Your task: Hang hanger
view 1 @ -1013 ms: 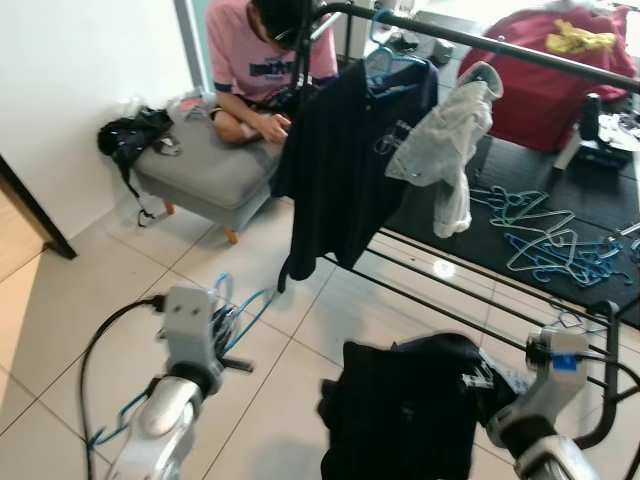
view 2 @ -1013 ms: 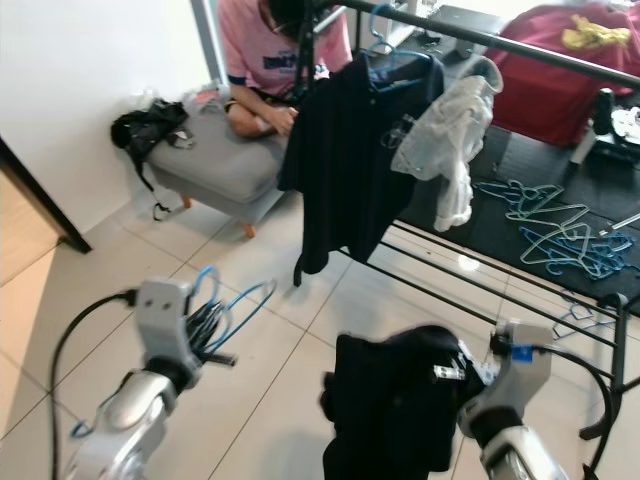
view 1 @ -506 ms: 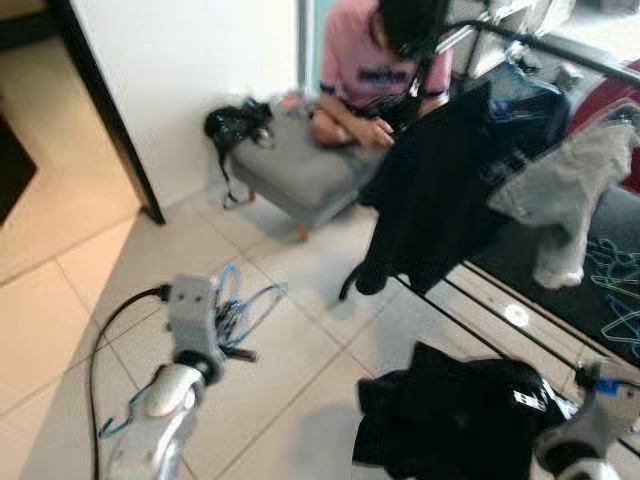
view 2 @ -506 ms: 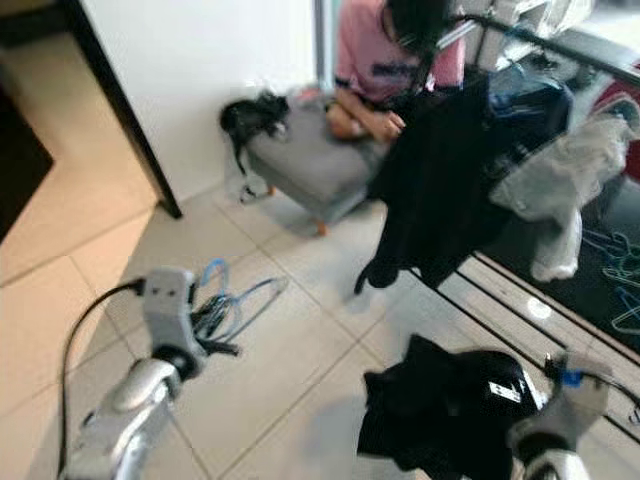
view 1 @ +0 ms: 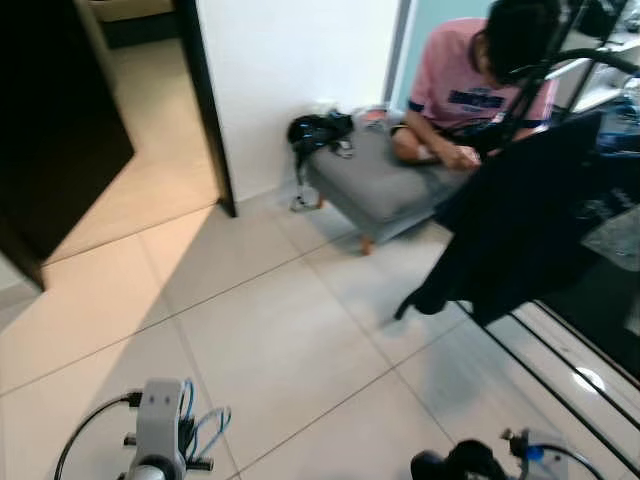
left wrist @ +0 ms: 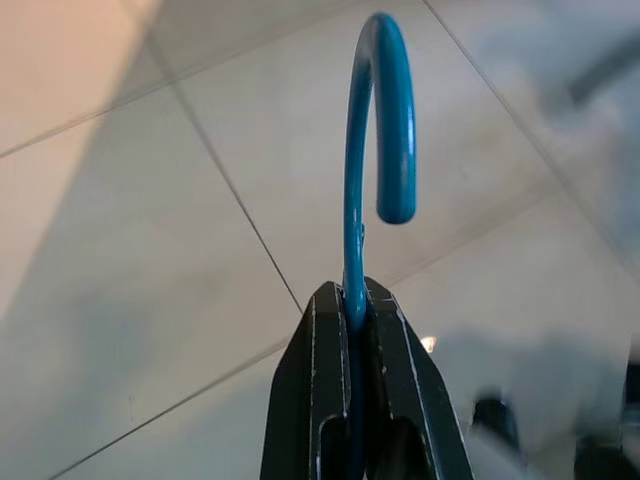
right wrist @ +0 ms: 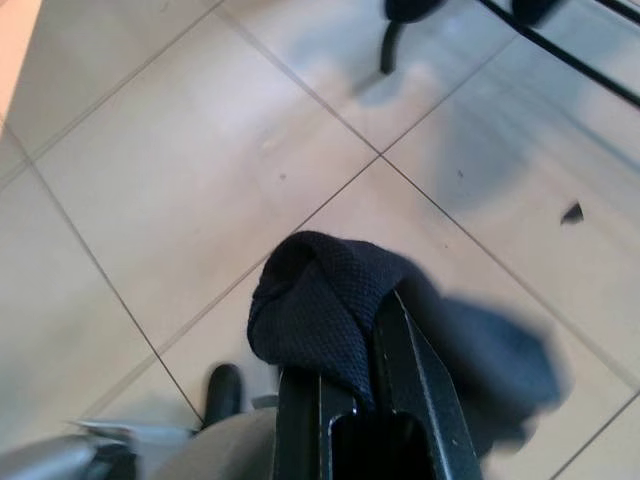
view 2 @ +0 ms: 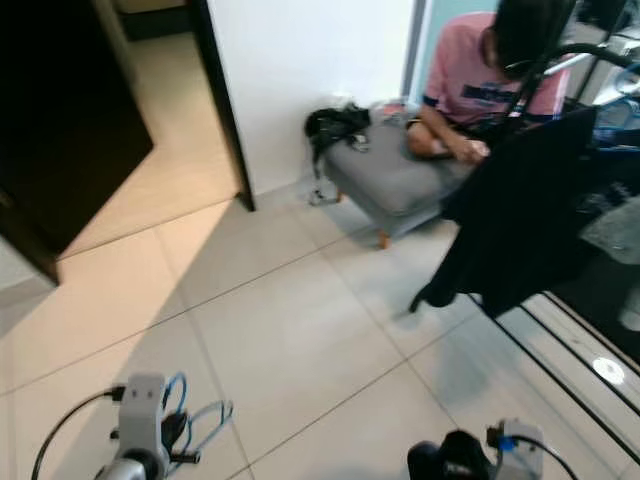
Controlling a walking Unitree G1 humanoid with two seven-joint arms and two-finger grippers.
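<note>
Left wrist view: left tool (left wrist: 352,330) pinching blue hanger (left wrist: 375,130), hook at 12 o'clock for hanging; right tool (right wrist: 350,375) pinching dark garment (right wrist: 320,300).

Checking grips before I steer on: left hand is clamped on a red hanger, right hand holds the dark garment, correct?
Not quite: the hanger is blue, not red. The left wrist view shows the left hand shut on its stem below the hook. The right hand does hold the dark garment, as the right wrist view shows.

A person in pink (view 1: 470,90) sits on a grey ottoman (view 1: 385,185) beside a black bag (view 1: 318,130)
</note>
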